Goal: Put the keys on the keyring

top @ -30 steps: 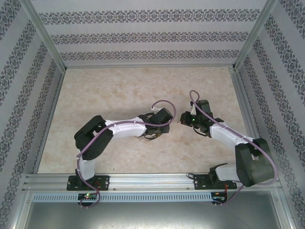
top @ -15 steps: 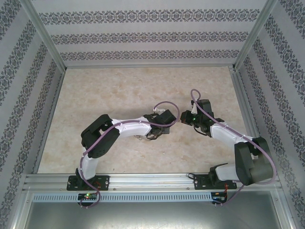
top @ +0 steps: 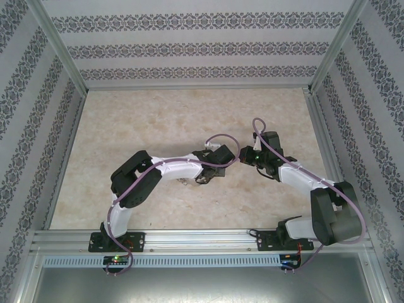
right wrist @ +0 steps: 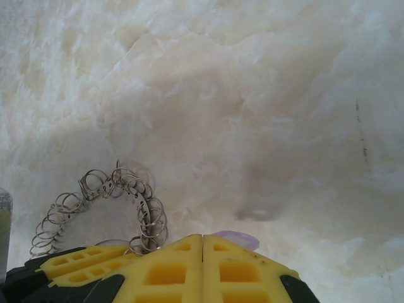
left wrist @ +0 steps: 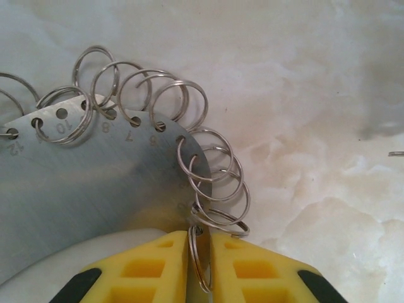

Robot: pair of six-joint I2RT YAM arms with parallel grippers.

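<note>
At the bottom centre of the left wrist view, the left claw (left wrist: 199,243) is closing on one split ring (left wrist: 202,278) of the keyring (left wrist: 82,183), edge-on. Pressed together, the right claw (right wrist: 202,243) grips the key (right wrist: 238,238); the keyring lies lower left of it.

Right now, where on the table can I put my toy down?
The table is bare between the arms and the back wall, and along the left wall. It's crowded in the middle, where the left fingers are closing on the keyring near the right fingers.
</note>
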